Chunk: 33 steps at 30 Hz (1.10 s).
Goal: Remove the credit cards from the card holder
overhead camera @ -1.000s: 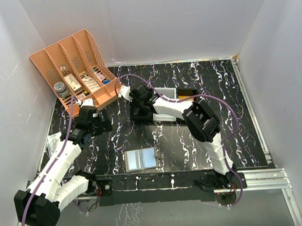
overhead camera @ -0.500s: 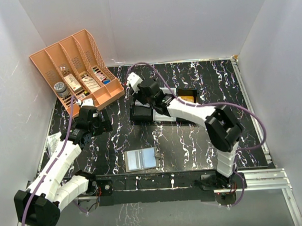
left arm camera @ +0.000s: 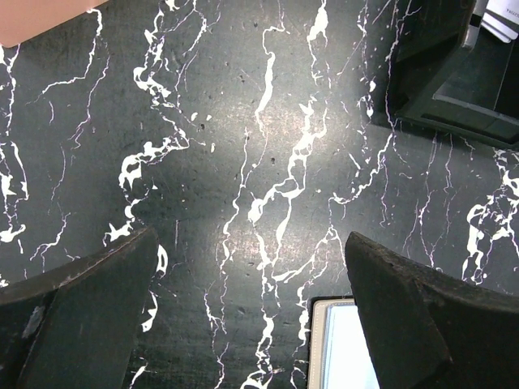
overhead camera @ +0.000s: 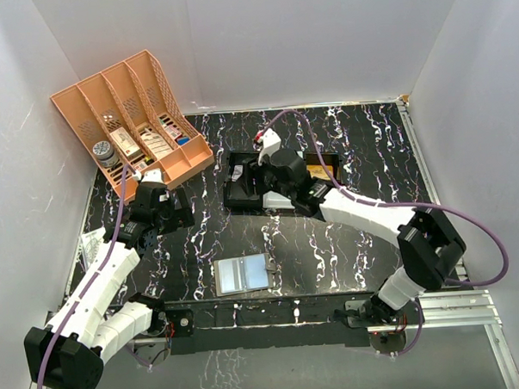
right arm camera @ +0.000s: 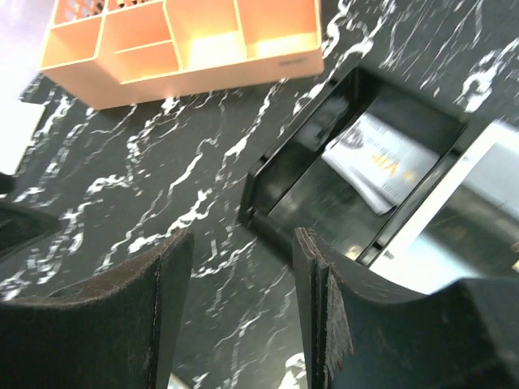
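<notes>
Grey-blue card holder (overhead camera: 243,274) lies open and flat on the table (overhead camera: 201,240), near the front edge, between the arm bases. Left gripper (left arm camera: 251,267) hovers near it, jaws wide apart, empty. Right gripper (right arm camera: 242,267) hangs above the tray (right arm camera: 284,174), jaws parted, empty. A white card (right arm camera: 381,162) lies inside one compartment.

The table (overhead camera: 352,139) is black with white marble-like veins, the lattice organiser (overhead camera: 135,109) orange, the tray (overhead camera: 241,195) black, and the card holder (overhead camera: 243,274) grey-blue inside.
</notes>
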Available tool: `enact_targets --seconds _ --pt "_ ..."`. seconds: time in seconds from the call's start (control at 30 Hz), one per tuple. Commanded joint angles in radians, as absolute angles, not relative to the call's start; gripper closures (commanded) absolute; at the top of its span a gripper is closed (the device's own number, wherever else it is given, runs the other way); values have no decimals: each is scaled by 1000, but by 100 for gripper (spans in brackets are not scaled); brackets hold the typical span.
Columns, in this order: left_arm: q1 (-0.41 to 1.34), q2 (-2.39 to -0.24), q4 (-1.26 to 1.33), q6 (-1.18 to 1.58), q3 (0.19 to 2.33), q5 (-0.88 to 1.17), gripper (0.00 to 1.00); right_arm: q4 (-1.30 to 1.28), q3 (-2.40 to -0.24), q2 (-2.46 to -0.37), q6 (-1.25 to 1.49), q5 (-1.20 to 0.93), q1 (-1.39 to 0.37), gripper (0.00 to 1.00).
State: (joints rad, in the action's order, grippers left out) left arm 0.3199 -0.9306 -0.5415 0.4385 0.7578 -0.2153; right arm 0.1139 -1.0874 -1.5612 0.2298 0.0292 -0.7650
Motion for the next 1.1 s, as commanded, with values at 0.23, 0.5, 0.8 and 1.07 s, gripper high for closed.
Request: enact_targets --seconds 0.23,0.5,0.8,1.07 --pt "315 -926 -526 422 760 -180 1 69 -882 -1450 797 -157 -778 50" --pt "314 -909 -527 421 759 -166 1 0 -846 -1460 889 -46 -965 51" --pt "316 -887 -548 445 758 -196 1 -195 -891 -1462 988 301 -1188 48" --pt "315 -912 -579 467 774 -238 1 -353 -1062 -1611 898 357 -1246 45"
